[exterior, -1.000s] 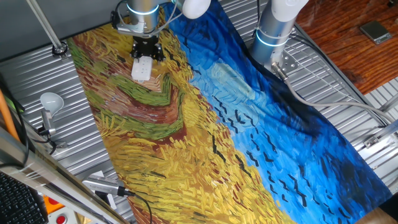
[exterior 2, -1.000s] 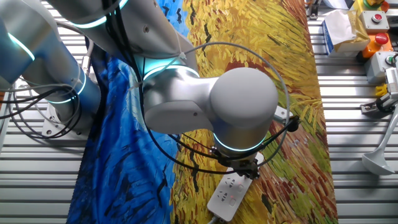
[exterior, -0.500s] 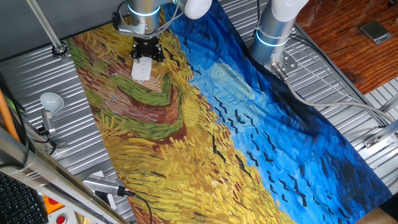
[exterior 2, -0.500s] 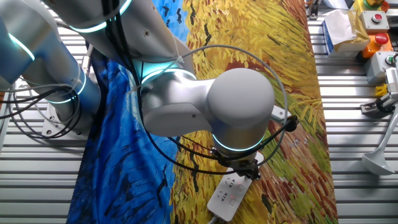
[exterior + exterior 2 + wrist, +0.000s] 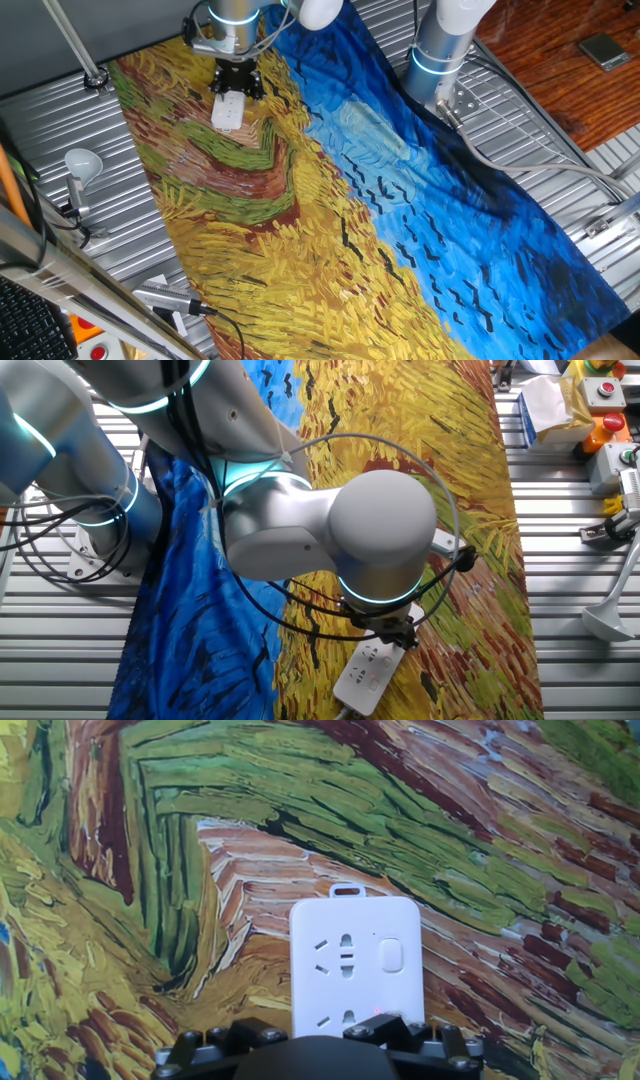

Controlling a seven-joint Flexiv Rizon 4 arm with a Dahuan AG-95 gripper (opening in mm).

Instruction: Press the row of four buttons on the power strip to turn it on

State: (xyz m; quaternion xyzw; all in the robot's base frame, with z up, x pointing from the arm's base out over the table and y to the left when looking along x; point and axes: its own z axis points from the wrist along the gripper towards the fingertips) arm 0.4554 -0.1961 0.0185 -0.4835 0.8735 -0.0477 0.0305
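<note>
While gripper (image 5: 236, 82) stays over power strip (image 5: 228, 110), elbow shifted slightly.

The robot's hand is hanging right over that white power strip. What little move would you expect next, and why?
Probably a short push straight down. The hand sits over one end of the power strip, and in the hand view that end disappears beneath it, while one pale button further along shows uncovered. Whether it already touches the strip cannot be told, so I would go down gently.
</note>
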